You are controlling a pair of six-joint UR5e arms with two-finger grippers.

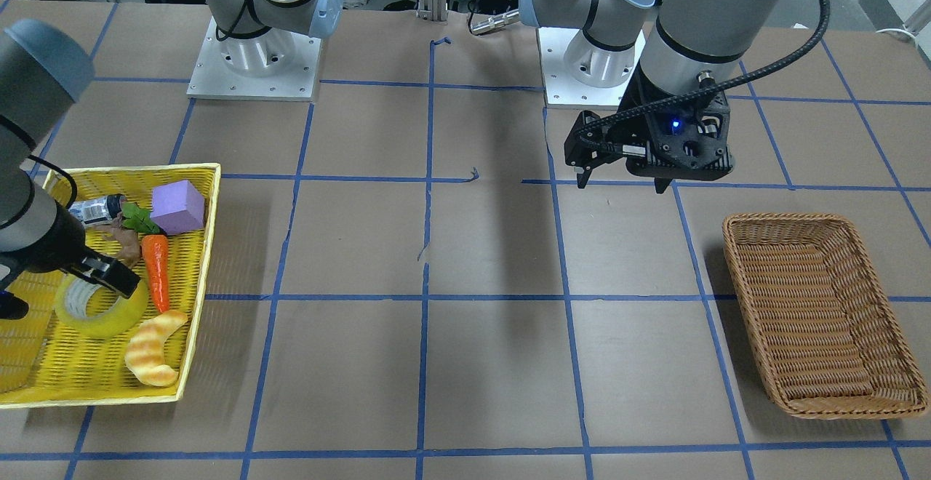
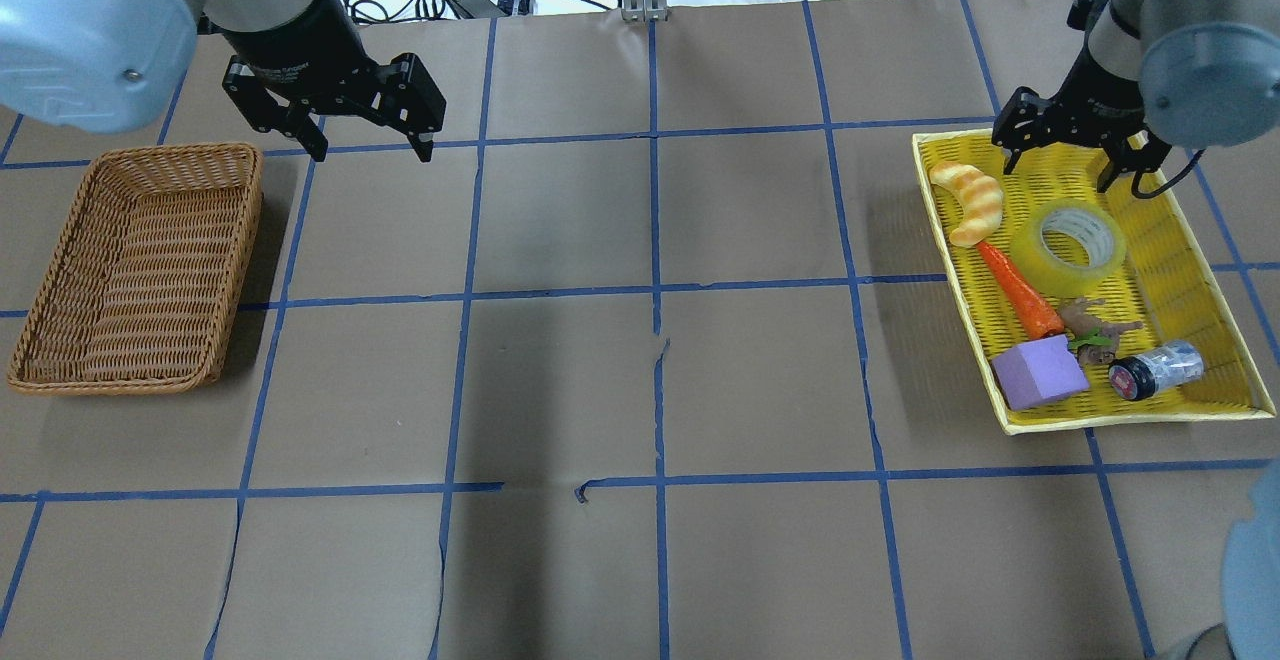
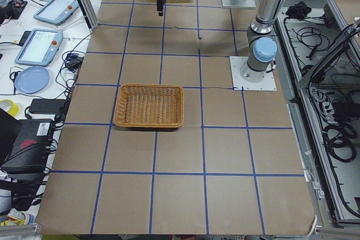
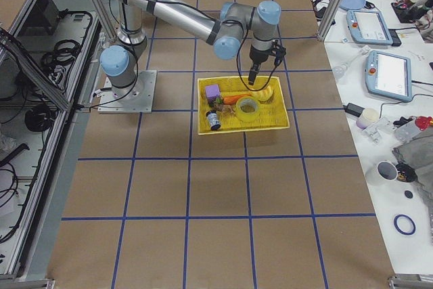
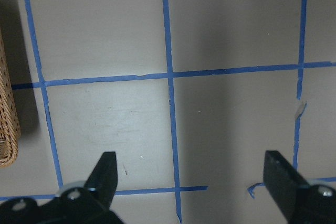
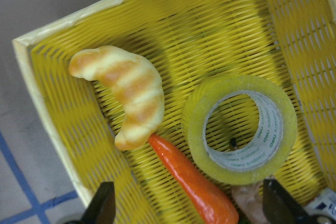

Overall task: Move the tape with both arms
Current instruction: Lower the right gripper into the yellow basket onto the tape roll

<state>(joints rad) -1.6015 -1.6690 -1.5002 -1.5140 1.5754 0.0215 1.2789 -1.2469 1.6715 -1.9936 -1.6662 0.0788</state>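
The tape is a yellow-green roll with a pale core, lying flat in the yellow basket. It also shows in the front view and the right wrist view. My right gripper is open and empty, hovering above the basket just beyond the tape; both fingers show in the right wrist view. My left gripper is open and empty above bare table beside the wicker basket; its fingers frame only table paper.
The yellow basket also holds a croissant toy, a carrot, a purple block, a small figurine and a little jar. The brown wicker basket stands at the left. Blue tape lines grid the table.
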